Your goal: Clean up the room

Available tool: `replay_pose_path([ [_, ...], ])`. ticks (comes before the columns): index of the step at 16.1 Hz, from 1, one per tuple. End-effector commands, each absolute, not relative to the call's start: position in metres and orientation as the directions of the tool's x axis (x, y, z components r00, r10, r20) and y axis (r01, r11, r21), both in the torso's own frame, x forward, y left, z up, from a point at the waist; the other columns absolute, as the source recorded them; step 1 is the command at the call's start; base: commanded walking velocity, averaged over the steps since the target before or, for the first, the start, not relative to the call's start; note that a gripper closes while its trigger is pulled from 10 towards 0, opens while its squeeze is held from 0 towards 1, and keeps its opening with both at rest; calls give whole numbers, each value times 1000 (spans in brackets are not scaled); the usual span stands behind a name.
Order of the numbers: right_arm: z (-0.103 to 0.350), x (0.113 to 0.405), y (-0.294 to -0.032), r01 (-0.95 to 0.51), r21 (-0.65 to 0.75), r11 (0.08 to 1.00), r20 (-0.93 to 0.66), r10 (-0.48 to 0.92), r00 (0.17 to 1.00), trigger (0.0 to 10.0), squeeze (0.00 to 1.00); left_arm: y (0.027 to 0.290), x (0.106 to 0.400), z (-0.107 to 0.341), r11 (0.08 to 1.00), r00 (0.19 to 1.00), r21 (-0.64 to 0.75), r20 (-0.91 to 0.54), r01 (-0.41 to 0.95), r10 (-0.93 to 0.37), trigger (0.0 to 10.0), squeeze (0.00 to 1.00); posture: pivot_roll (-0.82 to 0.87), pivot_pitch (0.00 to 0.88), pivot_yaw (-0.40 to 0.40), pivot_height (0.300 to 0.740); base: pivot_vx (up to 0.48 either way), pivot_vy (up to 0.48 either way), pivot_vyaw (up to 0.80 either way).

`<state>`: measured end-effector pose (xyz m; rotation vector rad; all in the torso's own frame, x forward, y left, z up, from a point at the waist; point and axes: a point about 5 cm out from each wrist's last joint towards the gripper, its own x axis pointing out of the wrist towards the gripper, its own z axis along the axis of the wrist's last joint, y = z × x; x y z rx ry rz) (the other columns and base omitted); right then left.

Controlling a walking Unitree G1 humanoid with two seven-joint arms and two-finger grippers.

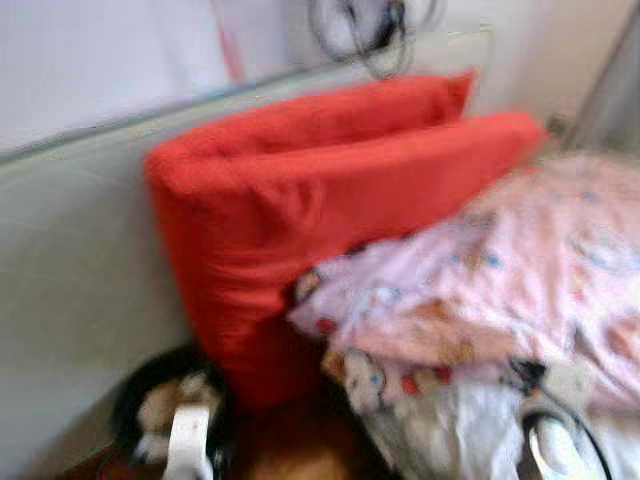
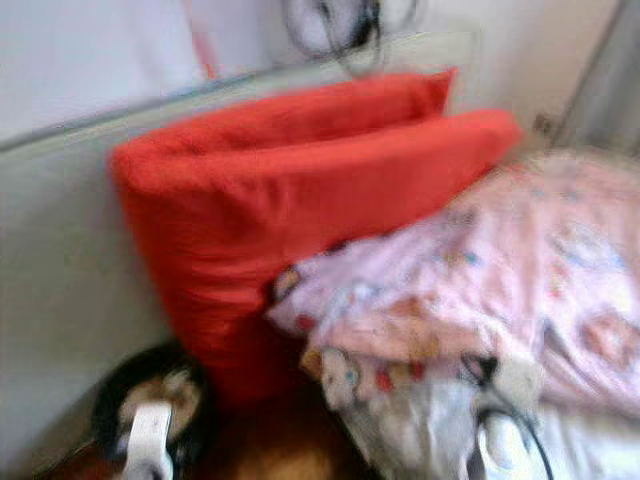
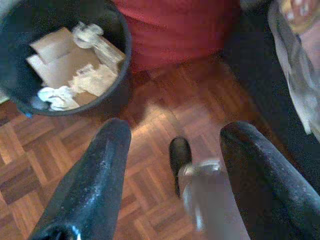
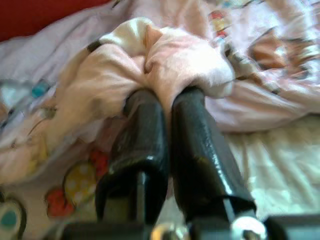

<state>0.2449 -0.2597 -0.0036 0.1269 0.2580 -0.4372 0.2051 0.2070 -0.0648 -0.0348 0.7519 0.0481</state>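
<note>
My right gripper point(image 4: 165, 97) is shut on a bunched fold of the pink cartoon-print blanket point(image 4: 45, 135) on the bed. My left gripper point(image 3: 176, 129) hangs open over the parquet floor point(image 3: 165, 105) with nothing between its fingers. Just beyond it stands a black waste bin point(image 3: 15, 30) with crumpled paper and cardboard point(image 3: 65, 65) inside. From the head, the bin point(image 1: 135, 385) sits at the lower left beside my left arm point(image 1: 188, 440), and my right arm point(image 1: 550, 445) is at the lower right over the bed.
One big red cushion point(image 1: 300, 200), folded over, leans against a pale mattress stood on its side by the wall, the cushion's lower part reaching down by the bin. The pink blanket point(image 1: 520, 270) is heaped on the bed to the right, over white sheets point(image 1: 450, 430). A tangle of cables point(image 1: 375, 30) hangs on the wall.
</note>
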Motion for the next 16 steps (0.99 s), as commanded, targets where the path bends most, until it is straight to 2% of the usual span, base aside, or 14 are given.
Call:
replay_pose_path([
  [1,2,250,-260,442,93,892,-252,-409,877,10000,0,210,192,-72,997,695,-11,-718,-71,42,10000,0,60,0,57,740,-277,0,0],
  [16,18,261,-266,473,89,877,-176,-454,874,10000,0,210,195,-70,997,703,-15,-710,-80,46,10000,0,65,6,50,740,-291,0,0],
])
